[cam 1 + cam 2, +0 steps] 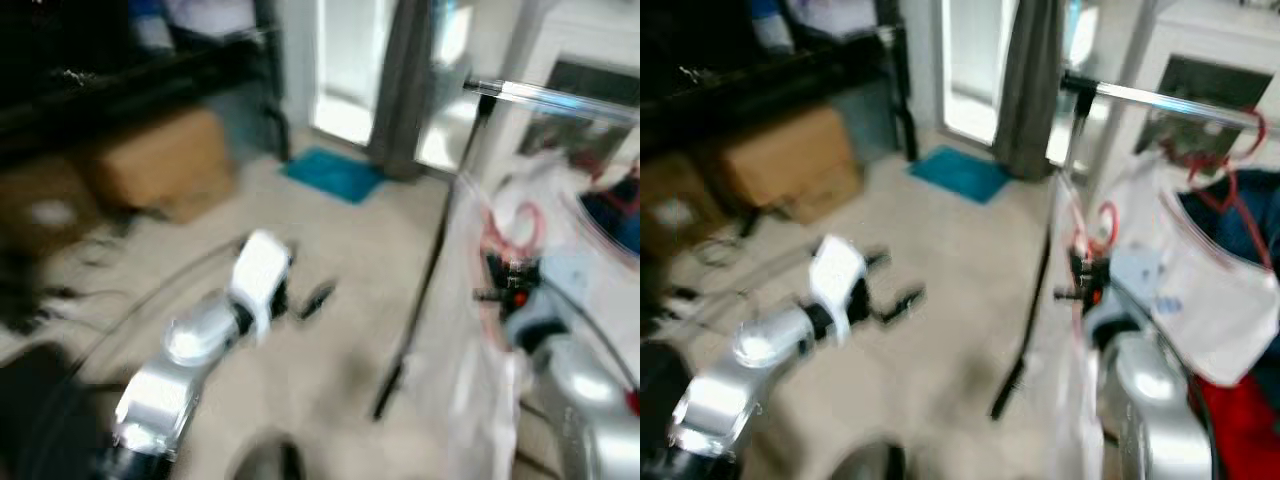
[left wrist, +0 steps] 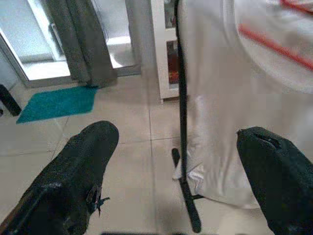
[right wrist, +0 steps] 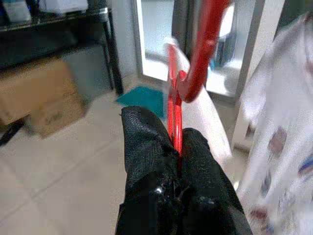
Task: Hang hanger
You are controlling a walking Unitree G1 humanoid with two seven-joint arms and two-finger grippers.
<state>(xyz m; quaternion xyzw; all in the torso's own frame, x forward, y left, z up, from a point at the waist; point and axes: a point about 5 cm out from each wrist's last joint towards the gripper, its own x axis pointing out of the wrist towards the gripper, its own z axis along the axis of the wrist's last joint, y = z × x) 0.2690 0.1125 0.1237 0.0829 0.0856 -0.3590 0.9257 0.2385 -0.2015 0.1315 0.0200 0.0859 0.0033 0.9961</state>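
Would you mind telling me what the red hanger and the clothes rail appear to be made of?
The red hanger, clamped in the right gripper, looks like smooth glossy plastic: even colour with a soft sheen. The clothes rail seems to be polished metal, judging by its bright silvery reflections, on a matte black upright, probably painted metal.

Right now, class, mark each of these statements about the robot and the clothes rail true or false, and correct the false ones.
1. The right tool is shut on the red hanger. True.
2. The left tool is clamped on the rail's black upright. False: its fingers are open and hold nothing.
3. A teal mat lies on the floor near the grey curtain. True.
4. The cardboard box sits on top of the shelf. False: it stands on the floor.
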